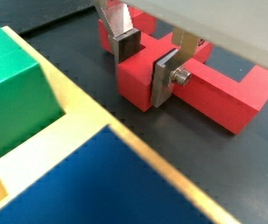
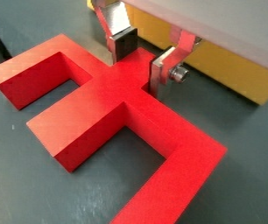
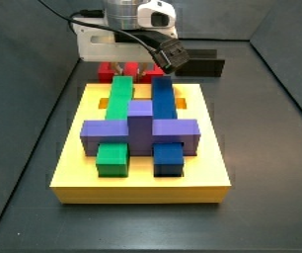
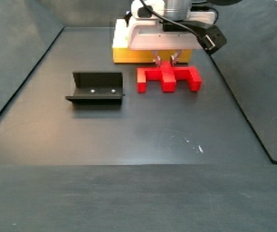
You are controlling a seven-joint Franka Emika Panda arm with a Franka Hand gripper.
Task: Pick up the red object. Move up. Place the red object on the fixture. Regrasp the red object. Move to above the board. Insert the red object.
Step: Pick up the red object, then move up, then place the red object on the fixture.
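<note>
The red object (image 2: 113, 114) is a bright red comb-shaped block lying flat on the dark floor, just beside the board's edge; it also shows in a side view (image 4: 167, 80) and partly in the other (image 3: 127, 71). My gripper (image 2: 141, 58) is down over it, with its silver fingers (image 1: 165, 77) on either side of one red bar (image 1: 143, 74). The jaws stand narrow and press against that bar. The yellow board (image 3: 140, 176) carries green, blue and purple blocks. The fixture (image 4: 98, 89) stands apart on the floor, empty.
The board's yellow edge (image 1: 89, 114) with a green block (image 1: 14, 79) and a blue block (image 1: 78, 188) lies close beside the gripper. Dark walls enclose the floor (image 4: 141, 172).
</note>
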